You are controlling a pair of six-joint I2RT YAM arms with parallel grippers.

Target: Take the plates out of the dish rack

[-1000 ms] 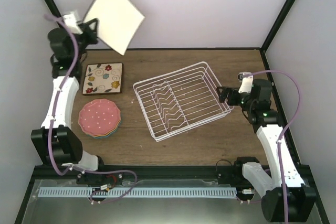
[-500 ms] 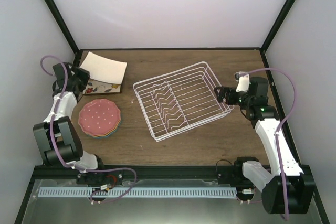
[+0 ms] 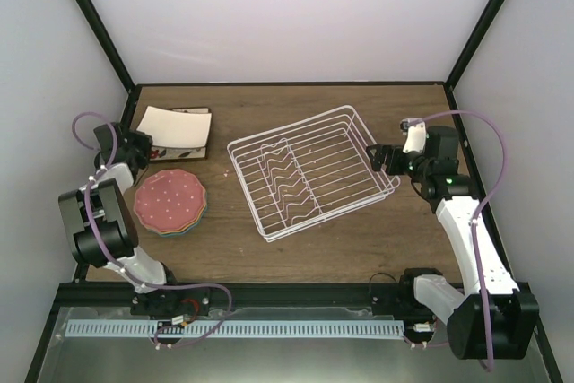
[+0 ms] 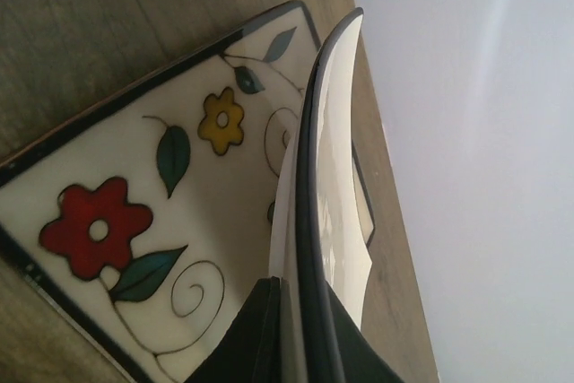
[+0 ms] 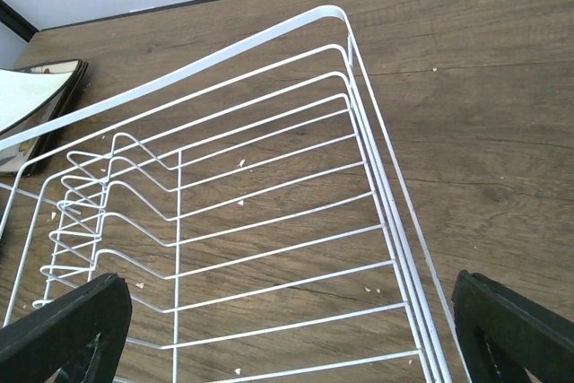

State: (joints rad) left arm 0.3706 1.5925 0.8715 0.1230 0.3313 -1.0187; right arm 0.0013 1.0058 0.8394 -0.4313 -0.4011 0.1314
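Note:
My left gripper point(image 3: 137, 144) is shut on the edge of the plain cream square plate point(image 3: 177, 124), which tilts low over a square floral plate point(image 3: 179, 152) at the back left. In the left wrist view, my gripper point(image 4: 300, 334) pinches the cream plate's dark rim point(image 4: 336, 204) above the floral plate point(image 4: 134, 221). A stack of round scalloped plates, pink with white dots on top point(image 3: 170, 200), lies in front. The white wire dish rack point(image 3: 287, 126) holds no plates. My right gripper point(image 3: 384, 161) is open and empty at the rack's right end point(image 5: 386, 177).
Black frame posts and white walls close in the wooden table on the left, back and right. The square plates lie close to the left wall. The rack sits at an angle mid-table. A corner of the square plates point(image 5: 36, 96) shows beyond the rack.
My left arm has swung the cream plate down from high in the air to just over the floral plate. The right arm has barely moved.

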